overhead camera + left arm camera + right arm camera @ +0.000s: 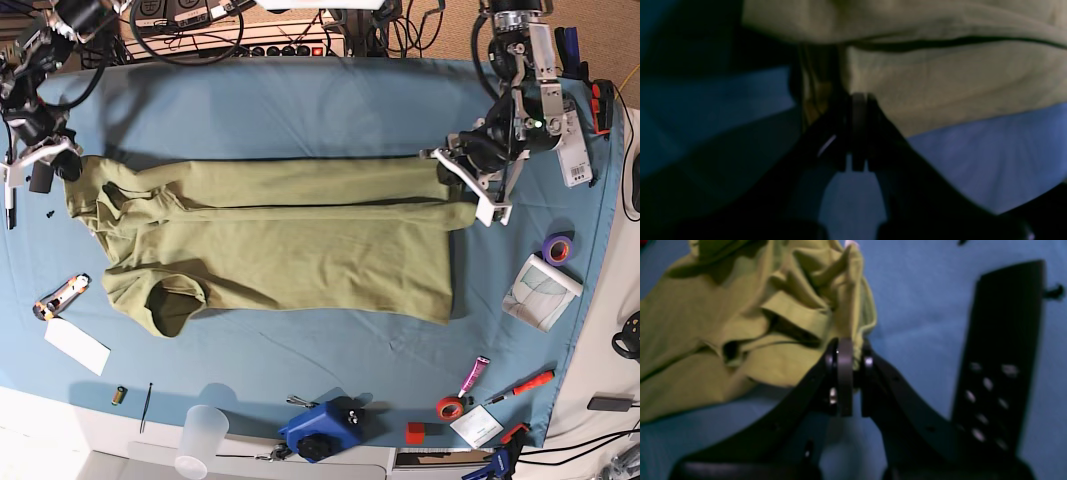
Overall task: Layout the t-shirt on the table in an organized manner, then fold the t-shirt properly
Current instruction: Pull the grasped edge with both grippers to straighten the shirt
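Teal-blue table fills base view, small tools scattered round edges. T-shirt stretched sideways across middle, still pretty rumpled, one sleeve curled under at lower edge. Left pincer clamped tight on shirt edge at one end, cloth bunched right at tips. Right pincer pinched closed on gathered fold at opposite end, fabric poking up between fingers.

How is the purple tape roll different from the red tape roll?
The purple tape roll is purple; the red tape roll is red. The purple one sits near the table's right edge beside a white packet; the red one lies at the front edge by a pink tube. Both are small rings lying on the table.
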### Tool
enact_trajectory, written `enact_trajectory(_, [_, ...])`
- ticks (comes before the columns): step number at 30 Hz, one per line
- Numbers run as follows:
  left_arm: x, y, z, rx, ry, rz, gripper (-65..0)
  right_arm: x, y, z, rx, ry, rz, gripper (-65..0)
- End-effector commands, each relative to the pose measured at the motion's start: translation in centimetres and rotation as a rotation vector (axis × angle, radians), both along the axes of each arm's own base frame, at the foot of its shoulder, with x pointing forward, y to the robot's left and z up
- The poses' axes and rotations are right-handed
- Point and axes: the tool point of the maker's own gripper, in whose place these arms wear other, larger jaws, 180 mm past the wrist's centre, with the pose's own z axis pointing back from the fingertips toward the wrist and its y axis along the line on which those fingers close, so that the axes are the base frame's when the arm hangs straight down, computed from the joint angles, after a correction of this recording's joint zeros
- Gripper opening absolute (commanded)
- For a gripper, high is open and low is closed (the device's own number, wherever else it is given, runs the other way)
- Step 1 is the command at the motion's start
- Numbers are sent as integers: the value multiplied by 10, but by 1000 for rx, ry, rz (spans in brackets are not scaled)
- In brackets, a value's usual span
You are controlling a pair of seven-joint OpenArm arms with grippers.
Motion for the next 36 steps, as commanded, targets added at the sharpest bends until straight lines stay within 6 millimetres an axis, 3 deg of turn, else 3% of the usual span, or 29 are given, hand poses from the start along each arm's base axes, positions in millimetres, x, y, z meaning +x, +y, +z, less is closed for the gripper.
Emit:
enact_trajectory(1, [2, 6, 7, 18, -25, -5, -650, 3, -6, 20, -41, -49, 10, -650])
enact_trajectory(11, [-27, 29, 11, 115, -5, -44, -650, -40, -11, 19, -41, 20, -3, -650])
enact_trajectory(20, [-46, 53, 13, 163, 18, -7, -650, -67, -9, 8, -14, 90, -2, -650])
enact_trajectory(29, [-48, 50, 15, 125, 14, -20, -650, -68, -9, 7, -13, 93, 1, -645])
enact_trajectory(30, [-49, 50, 15, 125, 16, -20, -650, -68, -8, 7, -13, 99, 2, -589])
enact_trajectory(33, [-49, 55, 14, 151, 20, -18, -498, -70, -8, 5, -9, 110, 6, -444])
enact_trajectory(36, [-52, 60, 12, 184, 39, -19, -401, -72, -5, 5, 3, 131, 24, -420])
